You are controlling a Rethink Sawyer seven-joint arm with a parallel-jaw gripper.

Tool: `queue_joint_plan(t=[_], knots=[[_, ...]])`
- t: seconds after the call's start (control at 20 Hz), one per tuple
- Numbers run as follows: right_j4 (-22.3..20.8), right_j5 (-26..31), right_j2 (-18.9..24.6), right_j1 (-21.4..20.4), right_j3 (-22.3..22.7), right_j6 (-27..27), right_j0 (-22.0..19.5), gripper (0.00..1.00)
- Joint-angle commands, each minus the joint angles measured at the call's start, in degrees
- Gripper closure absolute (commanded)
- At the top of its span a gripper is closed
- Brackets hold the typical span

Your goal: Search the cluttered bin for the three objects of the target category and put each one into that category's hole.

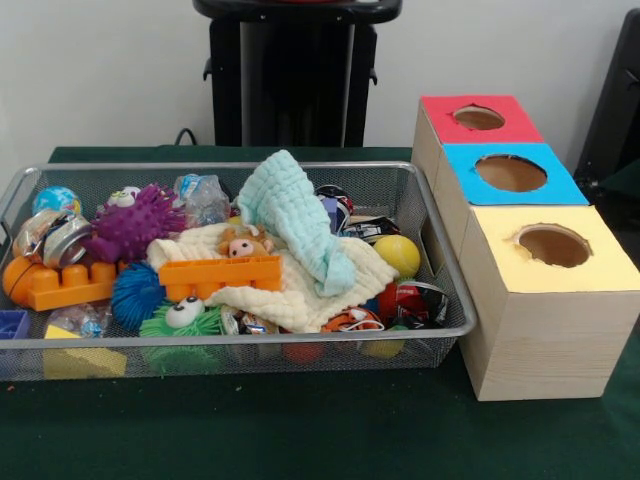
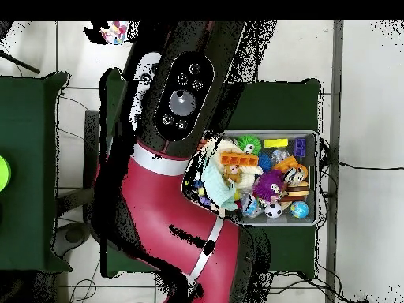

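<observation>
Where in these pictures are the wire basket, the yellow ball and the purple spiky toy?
wire basket [image 1: 455, 262]: front view, on its rounded metal rim.
yellow ball [image 1: 399, 255]: front view, on its middle.
purple spiky toy [image 1: 135, 224]: front view, on its body.

Silver wire-mesh bin [image 1: 440, 250], soft waffle-textured cloths [image 1: 295, 215], pale matt wooden boxes [image 1: 545, 345], dark green cloth-covered table [image 1: 300, 430].
</observation>
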Motion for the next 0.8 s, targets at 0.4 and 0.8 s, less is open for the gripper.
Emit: queue_joint_plan(t=[0.4, 0.8], knots=[[0.4, -1.1, -7.3, -0.1, -9.9, -4.0, -0.1, 1.0], [14.1, 2.1, -16.0, 1.6, -6.0, -2.5, 2.8, 1.0]])
